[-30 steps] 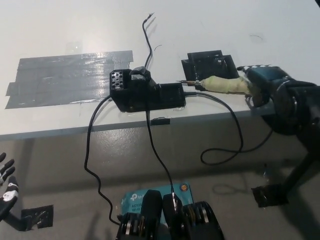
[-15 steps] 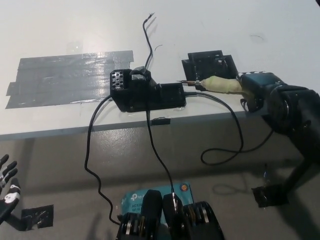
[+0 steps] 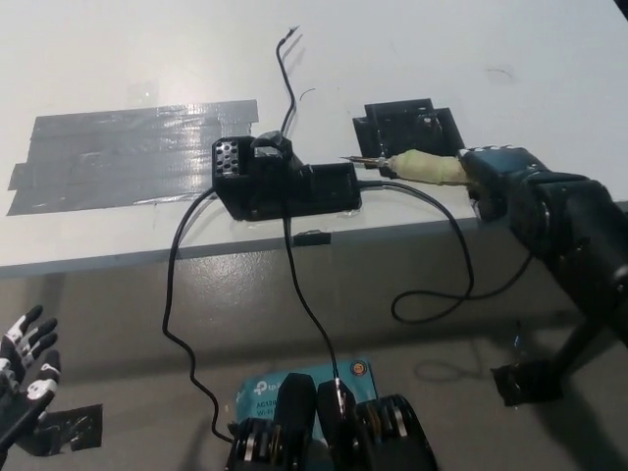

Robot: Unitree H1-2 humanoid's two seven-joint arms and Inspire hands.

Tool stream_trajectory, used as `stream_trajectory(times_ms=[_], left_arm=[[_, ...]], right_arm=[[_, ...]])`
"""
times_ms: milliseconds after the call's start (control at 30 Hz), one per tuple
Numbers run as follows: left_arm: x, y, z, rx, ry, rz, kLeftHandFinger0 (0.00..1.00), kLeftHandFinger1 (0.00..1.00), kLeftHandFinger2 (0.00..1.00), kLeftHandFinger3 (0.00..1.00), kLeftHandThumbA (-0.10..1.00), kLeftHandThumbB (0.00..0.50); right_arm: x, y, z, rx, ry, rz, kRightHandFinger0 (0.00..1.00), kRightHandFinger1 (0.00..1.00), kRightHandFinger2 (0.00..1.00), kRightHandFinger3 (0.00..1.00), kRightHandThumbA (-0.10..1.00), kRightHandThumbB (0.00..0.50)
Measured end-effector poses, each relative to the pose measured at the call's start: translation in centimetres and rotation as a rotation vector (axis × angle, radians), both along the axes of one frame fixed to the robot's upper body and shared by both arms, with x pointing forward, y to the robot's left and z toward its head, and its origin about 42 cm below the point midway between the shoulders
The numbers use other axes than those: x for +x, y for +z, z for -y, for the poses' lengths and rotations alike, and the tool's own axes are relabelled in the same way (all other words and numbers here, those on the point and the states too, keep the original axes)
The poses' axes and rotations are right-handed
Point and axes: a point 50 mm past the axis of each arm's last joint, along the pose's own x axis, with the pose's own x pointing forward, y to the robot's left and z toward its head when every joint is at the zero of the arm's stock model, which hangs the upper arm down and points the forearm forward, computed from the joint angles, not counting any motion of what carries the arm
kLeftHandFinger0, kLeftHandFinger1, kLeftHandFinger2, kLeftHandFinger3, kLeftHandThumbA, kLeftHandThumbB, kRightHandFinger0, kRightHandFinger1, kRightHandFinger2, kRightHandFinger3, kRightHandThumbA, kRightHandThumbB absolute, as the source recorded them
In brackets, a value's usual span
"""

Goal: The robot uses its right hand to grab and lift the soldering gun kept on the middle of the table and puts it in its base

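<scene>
Change since the earlier frames: we noted the right hand (image 3: 500, 182) further left along the table's (image 3: 412, 59) front edge, the gun (image 3: 417, 166) staying nearly in place; the left hand (image 3: 25, 368) showed more fully at the lower left. The whole picture sat a touch lower and left, so part of this was camera shift.

Right hand: black, open at the rear of the gun's pale wrapped handle. Gun roughly level, tip (image 3: 351, 160) pointing left, just at the right end of the base (image 3: 285, 184) and in front of the black bracket (image 3: 407, 123).

Base: black block near the table's front edge, beside the grey tape (image 3: 128, 152), a cord (image 3: 177, 294) trailing off the edge.

Left hand: idle, fingers spread, holding nothing, above table-top height, in front of the table's edge.

Handling note: we judged the step to be reaching to grasp the gun. The later insertion would go best with the tip kept in line with the base's opening, fed in slowly leftward, the grip firm until the handle seats, and the gun's cable (image 3: 461, 265) left slack so it could not drag the tip aside.

Not made out: the base's holder opening itself; whether the tip touched the base; the right hand's fingers, merged with the dark arm; the bracket's purpose; the cords' far ends, cut off or hidden.
</scene>
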Motion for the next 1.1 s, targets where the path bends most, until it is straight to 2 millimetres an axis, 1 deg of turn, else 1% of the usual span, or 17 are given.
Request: stream_trajectory(times_ms=[67,133,200,267,367,400,433,500,567,600,700,733,833,933,1000,1067,1100], left_arm=[[0.1,-0.1,0.1,-0.001,-0.007,-0.004,0.99,1.00,1.00,1.00,0.42,0.064],[0.1,-0.2,0.1,-0.001,-0.009,-0.005,0.98,1.00,1.00,1.00,0.47,0.071],[0.1,-0.3,0.1,-0.002,-0.009,-0.006,0.98,1.00,1.00,1.00,0.49,0.066],[0.1,-0.3,0.0,-0.002,-0.012,-0.008,0.98,1.00,1.00,1.00,0.52,0.083],[0.1,-0.4,0.0,-0.001,-0.017,-0.005,0.99,1.00,1.00,1.00,0.53,0.080],[0.0,-0.4,0.0,-0.001,-0.018,-0.007,0.99,1.00,1.00,1.00,0.52,0.077],[-0.1,-0.4,0.0,-0.001,-0.019,-0.008,0.98,1.00,1.00,1.00,0.54,0.094],[-0.3,-0.6,0.0,-0.002,-0.022,-0.015,0.98,1.00,1.00,1.00,0.55,0.076],[-0.4,-0.7,0.0,-0.002,-0.026,-0.020,0.97,1.00,1.00,1.00,0.55,0.086],[-0.5,-0.8,0.0,-0.002,-0.028,-0.022,0.97,1.00,1.00,1.00,0.55,0.066],[-1.0,-1.1,0.0,-0.001,-0.033,-0.033,0.97,1.00,1.00,1.00,0.55,0.075],[-1.1,-1.2,0.0,-0.001,-0.035,-0.035,0.97,1.00,1.00,1.00,0.55,0.064],[-1.2,-1.3,0.1,0.000,-0.042,-0.037,0.97,1.00,1.00,1.00,0.55,0.049],[-1.3,-1.4,0.2,0.001,-0.050,-0.036,0.98,1.00,1.00,1.00,0.59,0.060],[-1.3,-1.4,0.3,0.001,-0.059,-0.038,1.00,1.00,1.00,1.00,0.64,0.084],[-1.3,-1.5,0.5,0.005,-0.073,-0.041,0.99,1.00,1.00,1.00,0.66,0.083],[-1.3,-1.5,0.6,0.007,-0.082,-0.044,0.99,1.00,1.00,1.00,0.67,0.090]], right_arm=[[0.0,-0.1,-0.5,0.003,0.005,-0.003,1.00,1.00,1.00,1.00,0.43,0.314],[0.1,-0.2,-0.8,0.002,0.003,-0.010,1.00,1.00,1.00,1.00,0.53,0.341],[0.2,-0.1,-0.7,-0.002,-0.003,-0.015,1.00,1.00,1.00,1.00,0.58,0.410],[0.2,-0.2,-0.7,-0.004,-0.009,-0.022,1.00,1.00,1.00,1.00,0.61,0.494],[0.2,-0.1,-0.4,-0.008,-0.029,-0.035,1.00,1.00,1.00,1.00,0.63,0.500],[0.1,-0.1,-0.3,-0.010,-0.035,-0.042,1.00,1.00,1.00,1.00,0.60,0.500],[0.1,0.0,-0.2,-0.010,-0.037,-0.045,1.00,1.00,1.00,1.00,0.57,0.500],[0.1,0.1,0.0,-0.013,-0.048,-0.059,1.00,1.00,1.00,1.00,0.54,0.500],[0.1,0.1,0.0,-0.015,-0.057,-0.070,1.00,1.00,1.00,1.00,0.53,0.500],[0.0,0.1,0.0,-0.015,-0.061,-0.073,1.00,1.00,1.00,1.00,0.52,0.500],[0.0,0.2,-0.1,-0.023,-0.071,-0.078,1.00,1.00,1.00,1.00,0.51,0.500],[-0.1,0.2,-0.1,-0.024,-0.074,-0.081,1.00,1.00,1.00,1.00,0.48,0.500],[-0.1,0.2,-0.2,-0.021,-0.086,-0.088,1.00,1.00,1.00,1.00,0.48,0.500],[-0.2,0.3,-0.6,-0.014,-0.092,-0.092,1.00,1.00,1.00,1.00,0.49,0.500],[-0.2,0.2,-0.8,-0.010,-0.097,-0.095,1.00,1.00,1.00,1.00,0.40,0.500],[-0.2,0.2,-0.9,0.001,-0.103,-0.097,0.98,1.00,1.00,1.00,0.38,0.500],[-0.2,0.2,-1.0,0.006,-0.105,-0.098,0.88,1.00,1.00,1.00,0.30,0.500]])
